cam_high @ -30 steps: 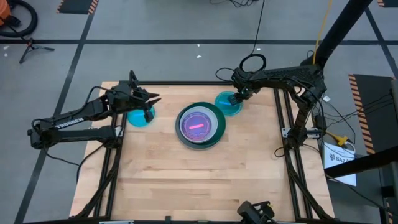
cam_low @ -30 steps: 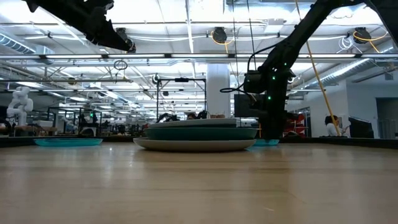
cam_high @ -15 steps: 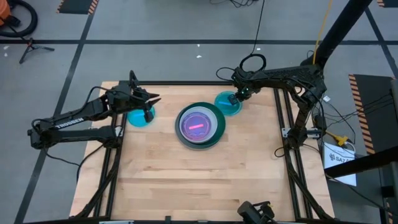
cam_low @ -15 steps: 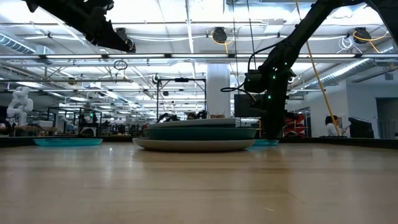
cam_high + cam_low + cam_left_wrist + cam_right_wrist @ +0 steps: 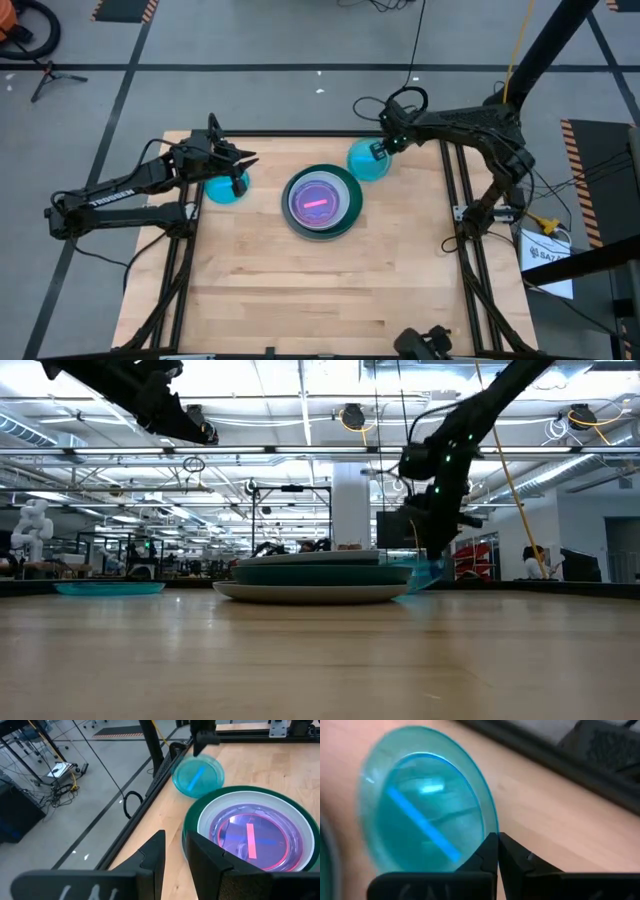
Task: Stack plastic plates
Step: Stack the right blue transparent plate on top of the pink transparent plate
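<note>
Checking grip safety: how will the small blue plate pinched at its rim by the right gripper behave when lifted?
The small blue plate, pinched at its rim by the right gripper, looks thin and probably light. Held at one edge, it already tilts and may swing. Its glossy surface could slip.

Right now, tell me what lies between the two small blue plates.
The stack of plates, between the left blue plate and the right blue plate; the high view shows it.

Open-plan robotics lab: overhead ducts (image 5: 300,452), test frames (image 5: 290,520), taped concrete floor (image 5: 300,40).
</note>
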### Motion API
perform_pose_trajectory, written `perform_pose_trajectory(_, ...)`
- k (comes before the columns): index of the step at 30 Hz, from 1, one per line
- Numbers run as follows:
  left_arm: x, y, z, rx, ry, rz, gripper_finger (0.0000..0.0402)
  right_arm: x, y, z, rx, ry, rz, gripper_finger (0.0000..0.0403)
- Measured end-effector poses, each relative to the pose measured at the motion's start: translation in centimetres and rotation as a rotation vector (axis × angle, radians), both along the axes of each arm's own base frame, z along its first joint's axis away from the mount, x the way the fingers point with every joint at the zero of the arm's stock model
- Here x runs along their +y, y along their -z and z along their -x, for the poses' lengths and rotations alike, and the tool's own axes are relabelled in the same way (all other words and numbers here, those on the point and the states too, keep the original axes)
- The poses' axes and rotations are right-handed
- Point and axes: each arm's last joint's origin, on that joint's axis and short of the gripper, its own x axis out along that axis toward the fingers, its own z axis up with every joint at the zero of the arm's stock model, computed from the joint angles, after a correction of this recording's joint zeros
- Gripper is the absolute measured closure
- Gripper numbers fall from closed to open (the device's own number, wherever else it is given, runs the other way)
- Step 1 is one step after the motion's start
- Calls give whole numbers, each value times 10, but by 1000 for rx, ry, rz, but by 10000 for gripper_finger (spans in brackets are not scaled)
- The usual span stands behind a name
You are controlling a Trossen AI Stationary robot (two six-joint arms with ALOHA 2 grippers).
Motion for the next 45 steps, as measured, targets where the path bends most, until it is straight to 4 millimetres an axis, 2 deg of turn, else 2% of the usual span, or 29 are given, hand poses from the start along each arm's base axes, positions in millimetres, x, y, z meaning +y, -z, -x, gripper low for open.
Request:
perform_pose_trajectory(8,0,0,0,-2,-3,4,316,19,-51,10,-133,-2,122,402)
perform_pose_trajectory(14,0,0,0,-4,-3,5,316,40,-69,4,-193,-58,157,402)
perform_pose_trajectory(27,0,0,0,-5,-3,4,316,74,-74,-29,-277,-193,177,403)
perform_pose_trajectory(40,0,0,0,-6,-3,4,316,102,-79,-51,-370,-265,185,403)
perform_pose_trajectory(45,0,0,0,-6,-3,4,316,113,-75,-69,-418,-312,196,403)
